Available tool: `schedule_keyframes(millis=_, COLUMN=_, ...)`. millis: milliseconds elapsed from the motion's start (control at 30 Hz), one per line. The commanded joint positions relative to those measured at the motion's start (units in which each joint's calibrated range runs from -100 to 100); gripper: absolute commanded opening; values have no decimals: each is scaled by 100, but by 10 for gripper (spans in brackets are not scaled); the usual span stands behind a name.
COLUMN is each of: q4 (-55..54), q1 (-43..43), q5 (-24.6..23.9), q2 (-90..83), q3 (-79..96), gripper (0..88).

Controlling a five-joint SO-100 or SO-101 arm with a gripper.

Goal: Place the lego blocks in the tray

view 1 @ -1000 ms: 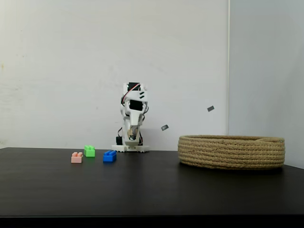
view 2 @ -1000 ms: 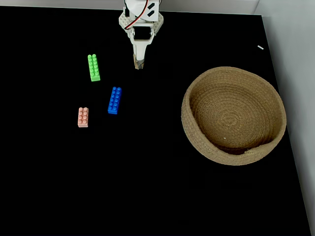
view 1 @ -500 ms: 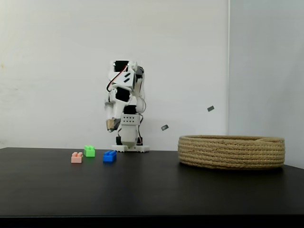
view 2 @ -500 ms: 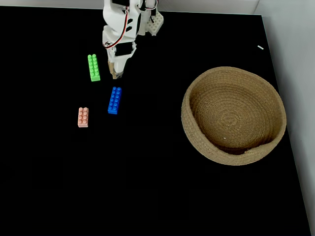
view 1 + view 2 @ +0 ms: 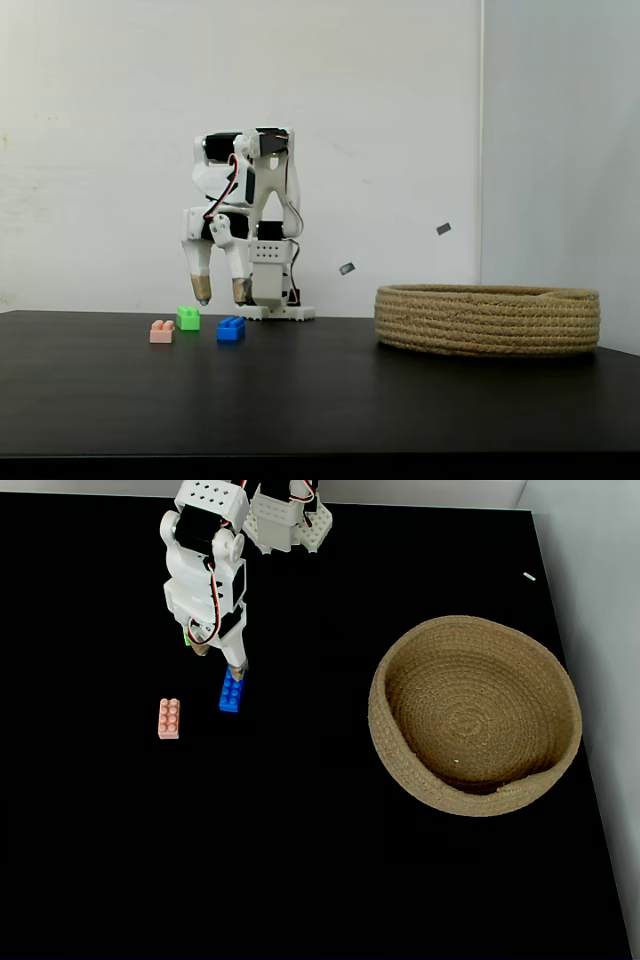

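Observation:
Three lego blocks lie on the black table: a pink one (image 5: 162, 331) (image 5: 169, 718), a green one (image 5: 188, 318) and a blue one (image 5: 231, 328) (image 5: 231, 693). From above, the arm covers nearly all of the green block (image 5: 186, 636). My gripper (image 5: 221, 294) (image 5: 219, 658) is open and empty, pointing down just above the green and blue blocks. One fingertip (image 5: 201, 292) hangs over the green block, the other (image 5: 240, 292) over the far end of the blue one. The tray (image 5: 487, 320) (image 5: 470, 715), a round rope basket, stands far to the right with nothing in it.
The arm's white base (image 5: 285, 520) sits at the table's back edge, against a white wall. The table's right edge runs just past the basket. Open black tabletop lies between the blocks and the basket and across the whole front.
The arm has swung left from the centre, stretched forward and lowered over the green and blue blocks. Its jaws have gone from shut to open. The blocks and basket have not moved.

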Motion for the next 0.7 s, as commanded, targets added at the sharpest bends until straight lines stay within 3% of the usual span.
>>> schedule_keyframes(millis=0, q4=11, q1=-118, q5=205, q2=6, q3=-6, gripper=254)
schedule_keyframes(millis=500, q4=-206, q1=-366, q5=112, q2=771, q3=-15, gripper=246)
schedule_keyframes(millis=667, q4=-231, q1=-374, q5=68, q2=1029, q3=-197, gripper=189)
